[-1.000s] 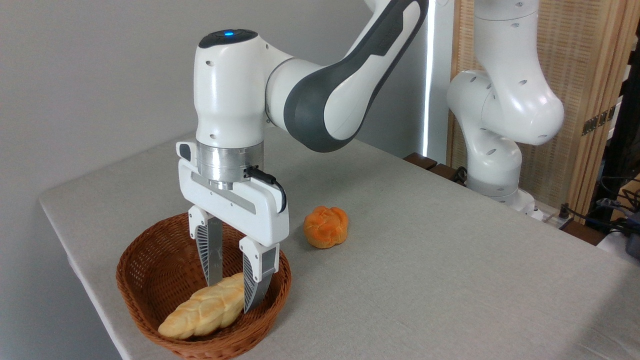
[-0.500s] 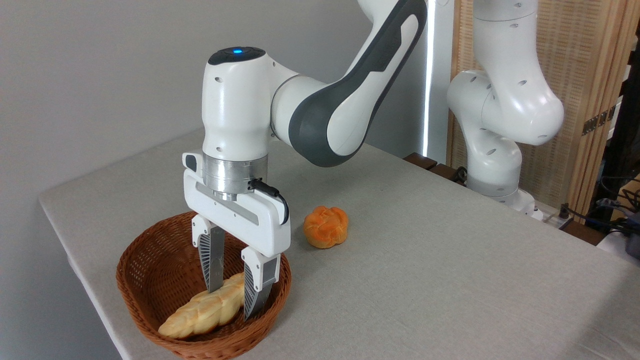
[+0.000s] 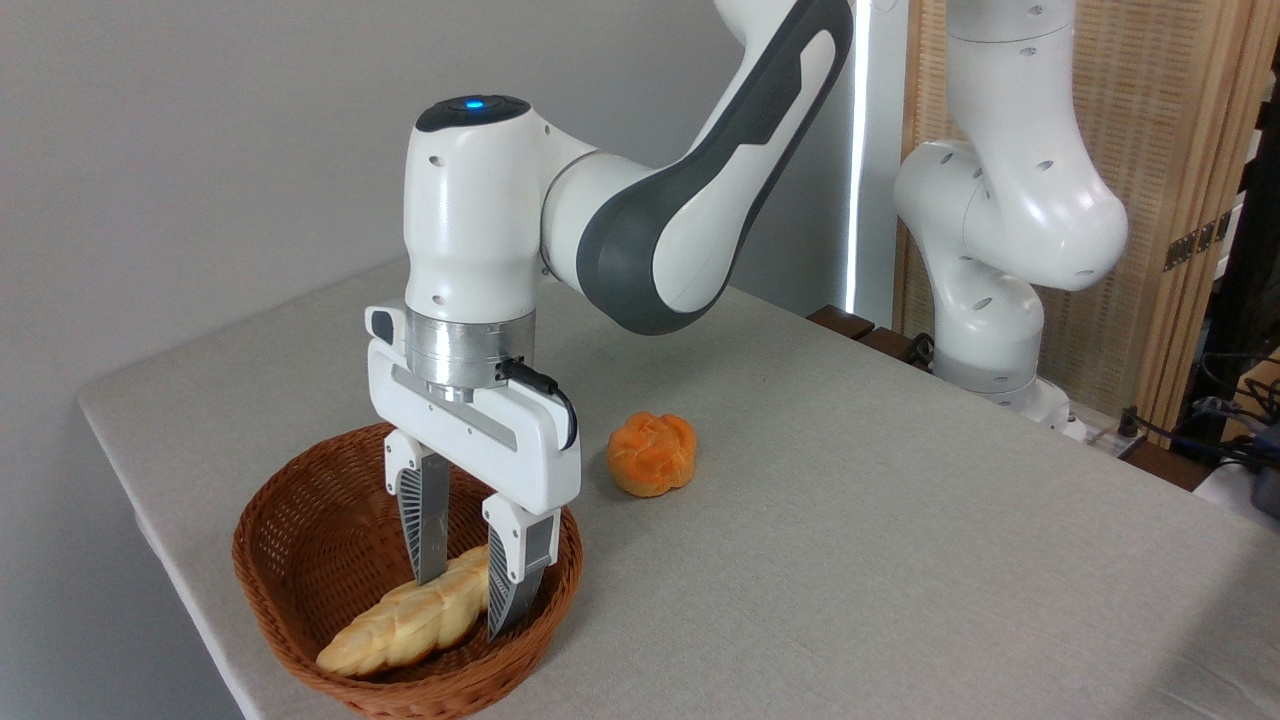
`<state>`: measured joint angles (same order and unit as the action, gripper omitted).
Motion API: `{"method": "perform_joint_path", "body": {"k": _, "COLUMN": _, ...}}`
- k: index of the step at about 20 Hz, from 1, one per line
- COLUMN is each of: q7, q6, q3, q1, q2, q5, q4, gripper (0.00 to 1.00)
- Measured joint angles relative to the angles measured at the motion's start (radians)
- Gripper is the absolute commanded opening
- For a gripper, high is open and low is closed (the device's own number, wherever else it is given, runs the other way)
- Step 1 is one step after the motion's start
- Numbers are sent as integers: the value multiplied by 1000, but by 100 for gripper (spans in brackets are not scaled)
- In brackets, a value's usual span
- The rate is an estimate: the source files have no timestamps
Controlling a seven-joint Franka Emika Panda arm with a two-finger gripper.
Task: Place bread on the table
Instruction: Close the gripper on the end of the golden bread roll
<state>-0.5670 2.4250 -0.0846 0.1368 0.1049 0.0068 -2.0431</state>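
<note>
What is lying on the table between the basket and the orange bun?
Nothing: in the camera view the stretch of table between the basket and the orange bun is bare grey cloth.

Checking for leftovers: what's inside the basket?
One bread in the basket, pincer straddling its right end. That end is partly covered; nothing else shows.

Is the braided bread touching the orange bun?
Apart. The camera view shows the bread lying inside the basket, while the bun sits outside on the table, bare cloth between them.
</note>
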Motion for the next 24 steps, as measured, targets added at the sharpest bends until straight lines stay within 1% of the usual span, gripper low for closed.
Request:
{"method": "perform_joint_path", "body": {"k": 3, "q7": 0, "q6": 0, "q3": 1, "q1": 0, "q2": 0, "q5": 0, "q4": 0, "gripper": 43}}
{"method": "perform_joint_path", "body": {"k": 4, "q7": 0, "q6": 0, "q3": 1, "q1": 0, "q2": 0, "q5": 0, "q4": 0, "gripper": 43}}
{"method": "perform_joint_path", "body": {"k": 5, "q7": 0, "q6": 0, "q3": 1, "q1": 0, "q2": 0, "q5": 0, "q4": 0, "gripper": 39}}
{"method": "perform_joint_path", "body": {"k": 9, "q7": 0, "q6": 0, "q3": 3, "q1": 2, "q2": 0, "q5": 0, "q4": 0, "gripper": 38}}
{"method": "perform_joint_path", "body": {"k": 11, "q7": 0, "q6": 0, "q3": 4, "q1": 2, "q2": 0, "q5": 0, "q4": 0, "gripper": 35}}
{"method": "perform_joint_path", "body": {"k": 16, "q7": 0, "q6": 0, "q3": 4, "q1": 2, "q2": 0, "q5": 0, "q4": 0, "gripper": 33}}
{"method": "perform_joint_path", "body": {"k": 18, "q7": 0, "q6": 0, "q3": 4, "q1": 2, "q2": 0, "q5": 0, "q4": 0, "gripper": 28}}
{"method": "perform_joint_path", "body": {"k": 24, "q7": 0, "q6": 0, "q3": 4, "q1": 2, "q2": 0, "q5": 0, "q4": 0, "gripper": 21}}
